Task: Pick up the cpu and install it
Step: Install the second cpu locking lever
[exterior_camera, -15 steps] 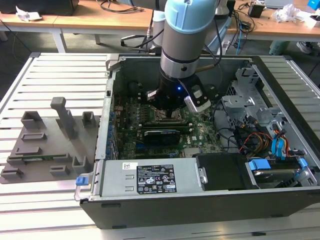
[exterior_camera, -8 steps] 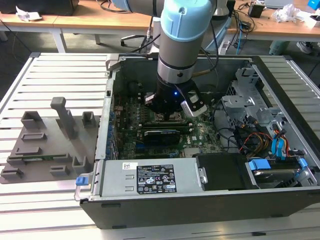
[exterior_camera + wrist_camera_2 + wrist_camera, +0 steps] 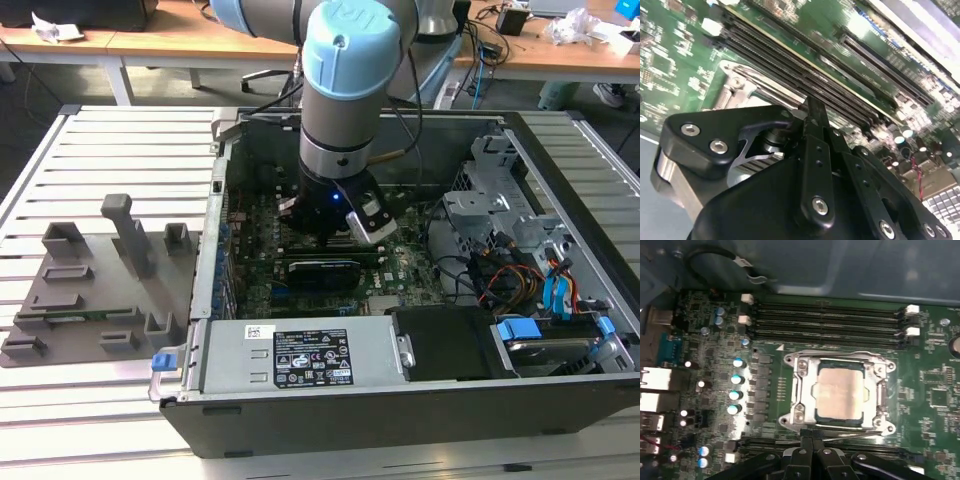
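In the exterior view, my arm reaches down from the top centre of the frame into an open computer case (image 3: 520, 400), and my gripper (image 3: 345, 225) hangs low over the green motherboard (image 3: 400, 270) at centre. At the left of the frame a grey plastic tray (image 3: 60, 310) with upright blocks lies on the slatted table (image 3: 120, 140).

In the second wrist view, my gripper (image 3: 812, 112) fills the lower half, its black fingers (image 3: 815, 150) pressed together with nothing between them, above dark memory slots (image 3: 840, 95).

In the first wrist view, the cpu (image 3: 840, 392) sits at centre right, seated inside the silver socket frame (image 3: 800, 390). My clenched gripper (image 3: 810, 437) is at bottom centre, just beside the frame's near edge.
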Motion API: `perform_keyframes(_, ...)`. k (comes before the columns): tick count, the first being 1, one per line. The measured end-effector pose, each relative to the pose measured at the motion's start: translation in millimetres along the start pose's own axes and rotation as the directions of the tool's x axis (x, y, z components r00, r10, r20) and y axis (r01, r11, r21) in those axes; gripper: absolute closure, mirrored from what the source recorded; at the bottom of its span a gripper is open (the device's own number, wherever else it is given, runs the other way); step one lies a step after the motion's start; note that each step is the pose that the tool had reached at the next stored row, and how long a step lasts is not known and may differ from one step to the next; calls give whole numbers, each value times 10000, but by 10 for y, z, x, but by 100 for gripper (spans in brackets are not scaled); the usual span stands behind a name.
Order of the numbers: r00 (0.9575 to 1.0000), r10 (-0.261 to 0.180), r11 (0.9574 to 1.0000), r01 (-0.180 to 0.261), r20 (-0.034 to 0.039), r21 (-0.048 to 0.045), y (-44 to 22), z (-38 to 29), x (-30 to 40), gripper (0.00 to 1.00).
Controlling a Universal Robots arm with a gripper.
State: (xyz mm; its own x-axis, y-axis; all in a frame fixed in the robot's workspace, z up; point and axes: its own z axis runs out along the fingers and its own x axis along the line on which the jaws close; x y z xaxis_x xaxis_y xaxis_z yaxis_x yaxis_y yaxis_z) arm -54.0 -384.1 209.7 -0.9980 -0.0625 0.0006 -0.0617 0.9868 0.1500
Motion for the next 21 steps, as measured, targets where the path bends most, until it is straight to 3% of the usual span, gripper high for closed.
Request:
perform_keyframes(2,10000,2,10000,-2,2,-58,6,20,150,89)
perform_keyframes(5,10000,-8,9999,8,7,-131,9,47,240,89)
perform_keyframes(9,9998,-176,9996,176,-15,-225,34,86,246,89)
perform_keyframes(15,9989,-469,9985,467,-52,-272,101,136,239,89)
perform_keyframes(19,9987,-512,9981,510,-47,-337,106,135,223,89)
perform_keyframes(21,9987,-512,9983,510,-57,-295,143,89,197,89)
